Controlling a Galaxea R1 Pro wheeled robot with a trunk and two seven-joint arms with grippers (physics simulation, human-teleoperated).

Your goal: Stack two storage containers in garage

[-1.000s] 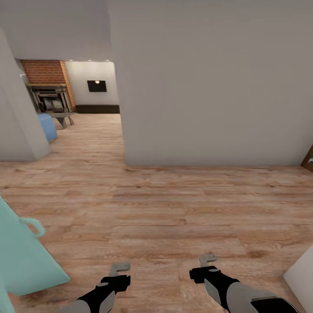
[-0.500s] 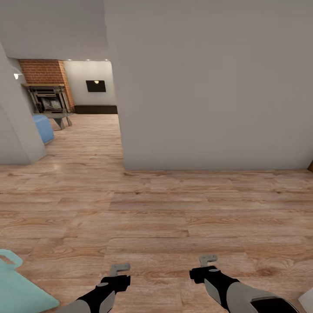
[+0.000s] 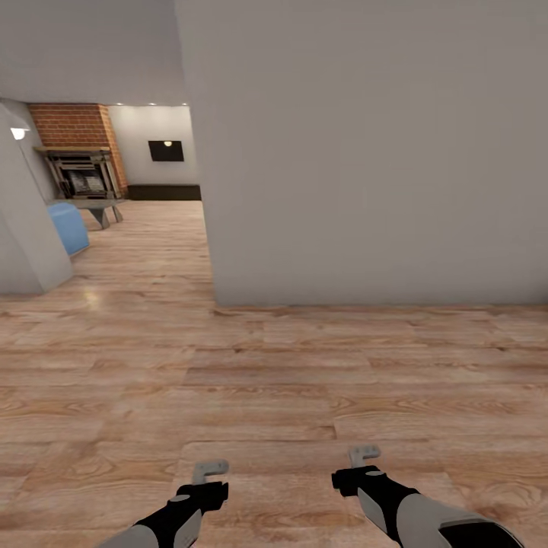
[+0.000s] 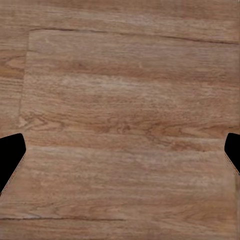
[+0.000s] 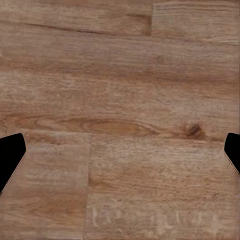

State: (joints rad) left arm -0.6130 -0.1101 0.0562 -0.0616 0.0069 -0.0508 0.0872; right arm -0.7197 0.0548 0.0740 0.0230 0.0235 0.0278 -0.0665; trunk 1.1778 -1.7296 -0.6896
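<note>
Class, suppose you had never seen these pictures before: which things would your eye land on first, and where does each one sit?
A big plain grey wall block dominates the head view, standing on the light wood-plank floor. Left of it an opening leads to a red brick fireplace at far left, with a pale blue rounded seat nearer. At the bottom edge, the left gripper and right gripper hang empty above the planks.

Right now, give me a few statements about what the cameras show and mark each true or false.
1. Both grippers are empty. True: the left gripper and right gripper hang open over bare wood-plank floor.
2. A brick fireplace stands at the far left. True.
3. A red-orange bin sits ahead on the floor. False: only bare planks lie there.
4. The floor is grey concrete. False: it is light wood.
5. A grey wall blocks the way straight ahead. True.
</note>
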